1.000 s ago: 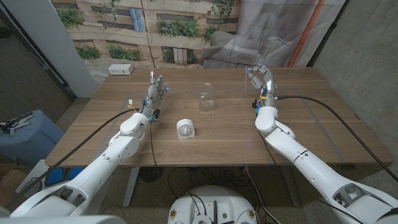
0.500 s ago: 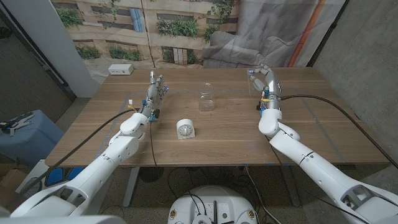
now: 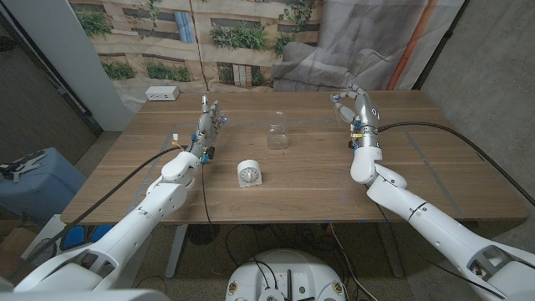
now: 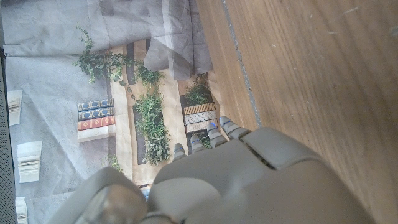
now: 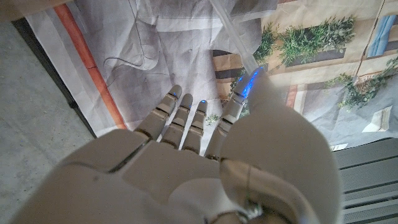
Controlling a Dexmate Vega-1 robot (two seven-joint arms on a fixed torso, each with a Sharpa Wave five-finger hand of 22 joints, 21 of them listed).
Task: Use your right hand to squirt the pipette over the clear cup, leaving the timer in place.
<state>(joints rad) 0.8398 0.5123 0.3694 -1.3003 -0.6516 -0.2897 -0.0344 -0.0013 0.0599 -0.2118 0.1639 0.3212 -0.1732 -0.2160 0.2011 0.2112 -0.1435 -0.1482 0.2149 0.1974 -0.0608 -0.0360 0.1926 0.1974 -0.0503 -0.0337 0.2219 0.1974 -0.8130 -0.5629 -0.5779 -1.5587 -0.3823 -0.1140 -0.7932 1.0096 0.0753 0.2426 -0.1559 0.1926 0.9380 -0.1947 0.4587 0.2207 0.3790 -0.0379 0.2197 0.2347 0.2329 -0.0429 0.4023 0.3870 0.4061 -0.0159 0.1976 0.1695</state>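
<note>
The clear cup point(image 3: 277, 135) stands upright near the table's middle, toward the far side. The white round timer point(image 3: 249, 173) stands in front of it and slightly to its left. My right hand point(image 3: 357, 106) is raised to the right of the cup, well apart from it. In the right wrist view it pinches a thin clear pipette point(image 5: 232, 30) between the thumb and a finger point(image 5: 235, 99), the other fingers stretched out. My left hand point(image 3: 210, 120) stands to the left of the cup with its fingers straight and apart, holding nothing.
A white power strip point(image 3: 163, 93) lies at the table's far left corner. Black cables trail along both arms. Printed backdrop sheets hang behind the table's far edge. Bare wood point(image 3: 435, 159) stretches to the right of my right arm.
My right forearm has swung to the right and the hand has turned a little, staying at about the same height. The left hand, cup and timer have not moved.
</note>
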